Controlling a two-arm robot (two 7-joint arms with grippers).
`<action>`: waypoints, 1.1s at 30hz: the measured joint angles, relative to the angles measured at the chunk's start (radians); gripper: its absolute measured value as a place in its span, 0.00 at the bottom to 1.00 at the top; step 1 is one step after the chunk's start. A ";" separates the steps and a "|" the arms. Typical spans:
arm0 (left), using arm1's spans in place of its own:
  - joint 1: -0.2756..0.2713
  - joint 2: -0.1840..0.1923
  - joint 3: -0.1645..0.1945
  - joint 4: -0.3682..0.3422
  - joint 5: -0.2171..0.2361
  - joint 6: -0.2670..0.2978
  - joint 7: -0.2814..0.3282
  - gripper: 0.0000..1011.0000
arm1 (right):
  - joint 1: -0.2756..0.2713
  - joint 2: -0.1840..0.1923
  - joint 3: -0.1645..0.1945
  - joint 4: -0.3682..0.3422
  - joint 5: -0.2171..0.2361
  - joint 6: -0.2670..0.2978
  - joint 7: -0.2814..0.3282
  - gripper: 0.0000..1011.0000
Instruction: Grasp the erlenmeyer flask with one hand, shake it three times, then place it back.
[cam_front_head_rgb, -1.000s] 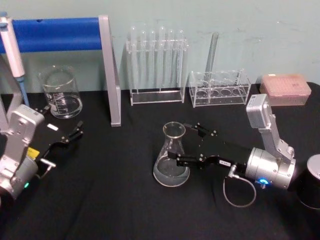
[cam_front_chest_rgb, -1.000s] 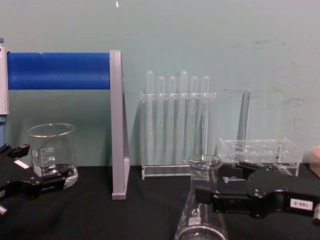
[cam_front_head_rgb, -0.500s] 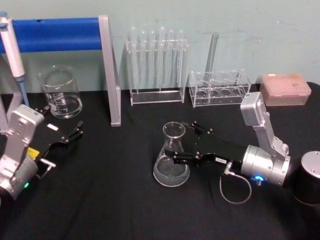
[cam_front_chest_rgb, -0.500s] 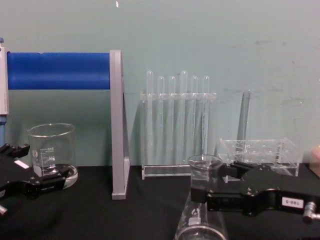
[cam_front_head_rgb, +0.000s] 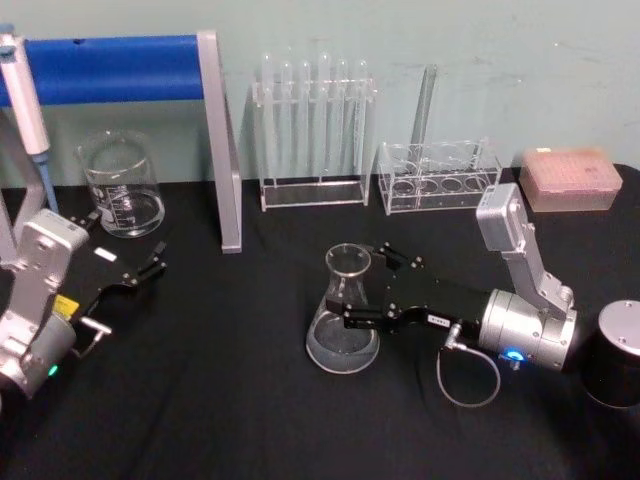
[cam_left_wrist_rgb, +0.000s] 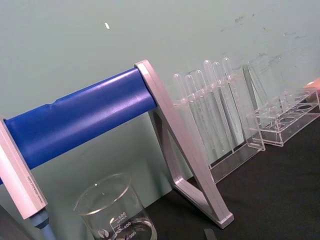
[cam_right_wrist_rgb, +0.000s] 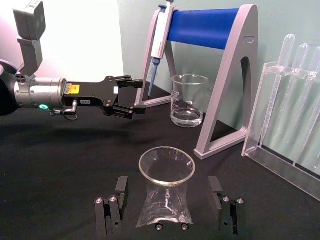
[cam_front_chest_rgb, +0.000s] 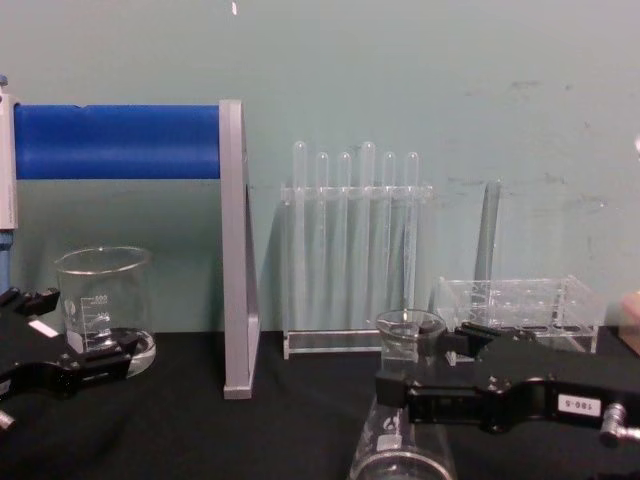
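The erlenmeyer flask (cam_front_head_rgb: 345, 310) stands upright on the black table at the centre, clear glass with a little liquid in its base. My right gripper (cam_front_head_rgb: 362, 285) reaches in from the right and is open, one finger on each side of the flask's neck. In the right wrist view the flask (cam_right_wrist_rgb: 165, 192) sits between the fingers (cam_right_wrist_rgb: 111, 207) with a gap on both sides. The chest view shows the flask (cam_front_chest_rgb: 405, 335) with the right gripper (cam_front_chest_rgb: 425, 368) around its neck. My left gripper (cam_front_head_rgb: 150, 265) rests open at the left, near the beaker.
A glass beaker (cam_front_head_rgb: 122, 190) stands back left under a pipette stand with a blue bar (cam_front_head_rgb: 120, 65) and a grey leg (cam_front_head_rgb: 225, 170). A test tube rack (cam_front_head_rgb: 312, 130), a second clear rack (cam_front_head_rgb: 440, 175) and a pink box (cam_front_head_rgb: 570, 178) line the back. A black cylinder (cam_front_head_rgb: 615, 365) far right is part of my right arm.
My right arm has slid a little to the left, so its fingers reach farther past the flask's neck. The flask and the left arm have not moved.
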 joint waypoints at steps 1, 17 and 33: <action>0.000 0.000 0.000 0.000 0.000 0.000 0.000 0.99 | 0.000 0.000 0.000 0.000 -0.001 0.000 -0.001 0.99; 0.000 0.000 0.000 0.000 0.000 0.000 0.000 0.99 | -0.001 0.001 -0.002 -0.005 -0.002 0.001 -0.002 0.99; 0.000 0.000 0.000 0.000 0.000 0.000 0.000 0.99 | -0.002 0.001 -0.001 -0.005 -0.001 0.001 -0.002 0.99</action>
